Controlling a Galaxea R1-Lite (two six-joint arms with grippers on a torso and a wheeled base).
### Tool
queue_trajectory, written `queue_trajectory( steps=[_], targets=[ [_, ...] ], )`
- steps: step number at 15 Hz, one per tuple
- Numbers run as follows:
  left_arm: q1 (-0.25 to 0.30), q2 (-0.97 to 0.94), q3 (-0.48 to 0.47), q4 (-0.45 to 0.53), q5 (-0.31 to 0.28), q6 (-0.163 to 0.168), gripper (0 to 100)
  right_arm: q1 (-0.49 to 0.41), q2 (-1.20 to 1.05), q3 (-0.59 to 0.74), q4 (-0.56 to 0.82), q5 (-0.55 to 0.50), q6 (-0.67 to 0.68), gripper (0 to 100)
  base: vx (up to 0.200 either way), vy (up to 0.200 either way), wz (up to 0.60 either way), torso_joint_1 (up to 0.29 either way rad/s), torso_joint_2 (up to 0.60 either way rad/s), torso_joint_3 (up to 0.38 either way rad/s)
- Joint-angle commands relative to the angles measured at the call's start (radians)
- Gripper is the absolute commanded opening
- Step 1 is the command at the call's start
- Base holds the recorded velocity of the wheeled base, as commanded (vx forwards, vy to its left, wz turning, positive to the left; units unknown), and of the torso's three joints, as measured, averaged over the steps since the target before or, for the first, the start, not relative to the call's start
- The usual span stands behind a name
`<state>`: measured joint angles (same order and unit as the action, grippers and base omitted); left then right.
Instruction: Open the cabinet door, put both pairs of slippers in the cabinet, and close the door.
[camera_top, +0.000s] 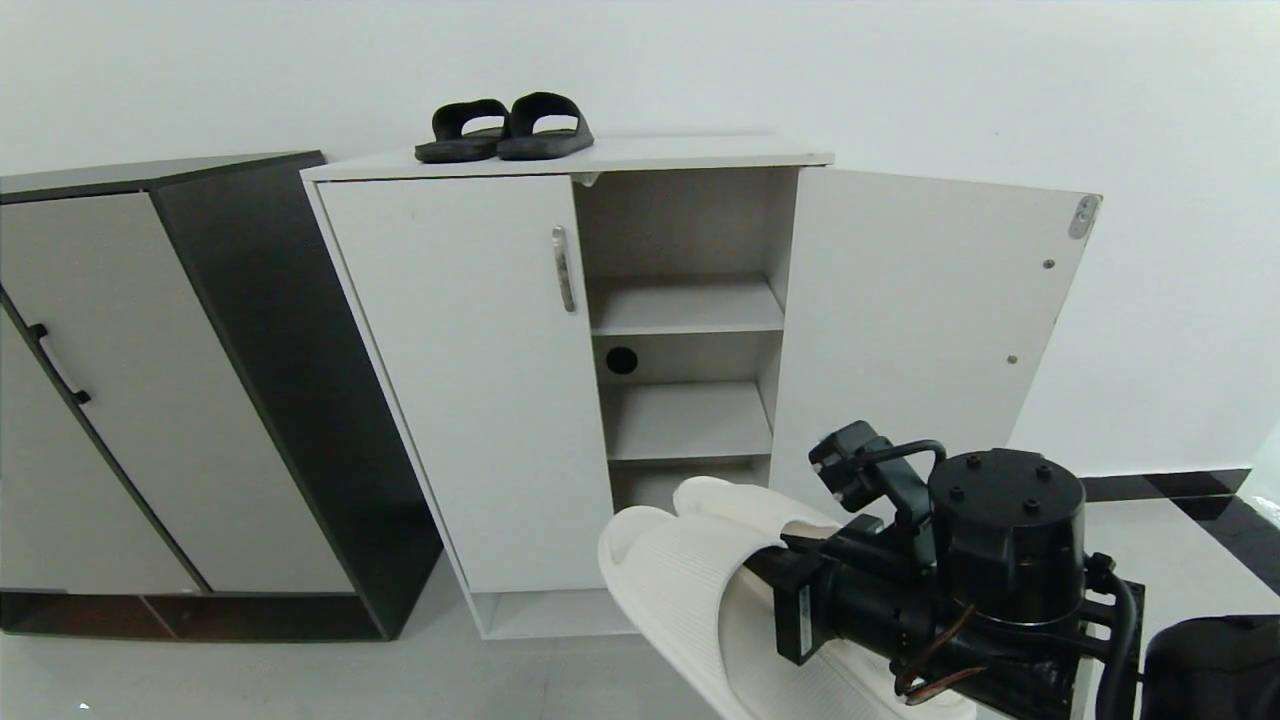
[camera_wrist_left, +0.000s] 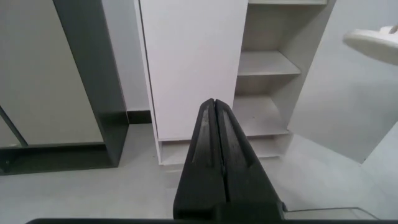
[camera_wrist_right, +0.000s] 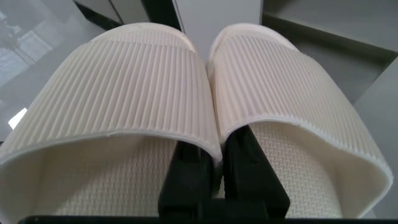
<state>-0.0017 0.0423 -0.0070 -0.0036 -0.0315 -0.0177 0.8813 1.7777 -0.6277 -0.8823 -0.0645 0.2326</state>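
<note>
We judge that the pair must go toes first into the opening, level, and lie flat on a shelf before we let go. The jaws of our right gripper are pressed tight on the white slippers, pinching the two inner strap edges together, so the pair sits side by side just before the open door. Our left gripper is clenched on nothing, low in front of the white cabinet. The black slippers rest on the cabinet top.
</note>
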Motion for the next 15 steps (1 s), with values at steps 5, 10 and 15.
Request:
queue_trajectory(
  steps=[5, 10, 15],
  targets=[
    [0.003, -0.042, 0.007, 0.002, 0.022, 0.001, 0, -0.001, 0.27, -0.208, 0.033, -0.184, 0.102, 0, 0.0, 0.0, 0.0, 0.0, 0.0, 0.0],
    [0.003, -0.042, 0.007, 0.002, 0.022, 0.002, 0, -0.004, 0.391, -0.426, 0.238, -0.238, 0.179, 0, 0.0, 0.0, 0.0, 0.0, 0.0, 0.0],
    [0.003, -0.042, 0.007, 0.002, 0.021, 0.004, 0, -0.002, 0.419, -0.564, 0.382, -0.314, 0.223, 0, 0.0, 0.0, 0.0, 0.0, 0.0, 0.0]
  ],
)
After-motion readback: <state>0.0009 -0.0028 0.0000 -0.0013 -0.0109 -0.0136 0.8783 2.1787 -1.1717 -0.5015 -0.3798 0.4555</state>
